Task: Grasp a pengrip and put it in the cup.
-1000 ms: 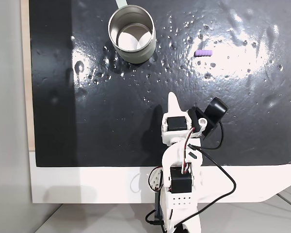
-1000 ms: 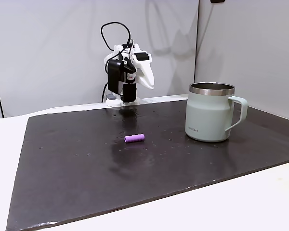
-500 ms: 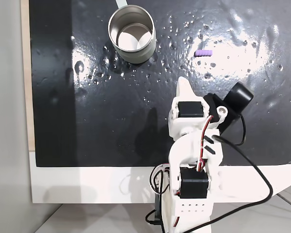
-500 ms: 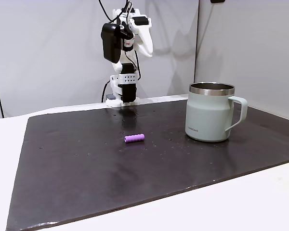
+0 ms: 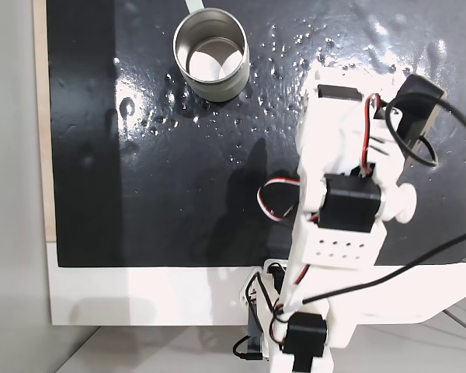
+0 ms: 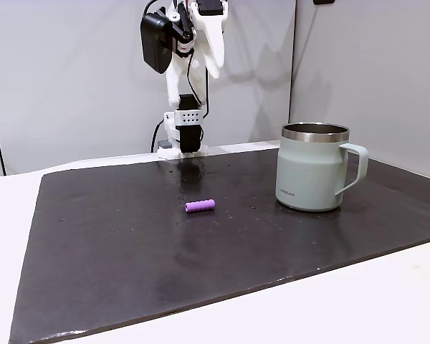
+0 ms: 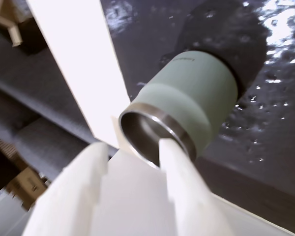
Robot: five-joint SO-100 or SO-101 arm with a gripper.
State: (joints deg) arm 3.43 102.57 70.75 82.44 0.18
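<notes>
A fixed view from the side shows the pengrip [image 6: 200, 206] lying on its side on the black mat [image 6: 115, 258], near the middle of the mat and well apart from the cup [image 6: 314, 167]. The cup stands upright to the right of it in this view, pale green outside with a silver rim, and its handle points to the right. The white arm [image 6: 188, 64] is raised high behind the mat, with its base [image 6: 179, 150] on the far edge of the bench [image 6: 344, 301]. The jaws [image 6: 213, 61] hang in the air, far above the pengrip, and they hold nothing. In this view I cannot tell how wide they stand.

In a fixed view from above, the arm [image 5: 338, 194] covers the right part of the mat, and the cup [image 5: 211, 56] stands at the upper left with its pale inside visible. The wet-looking mat [image 5: 140, 155] reflects the light.

In the wrist view, the two white fingers [image 7: 81, 196] stand a little apart with a gap between them, so the jaws [image 7: 132, 155] are spread and empty. The cup [image 7: 187, 110] appears beyond them, tilted in the picture, and its steel rim is just behind the tip of the right finger.
</notes>
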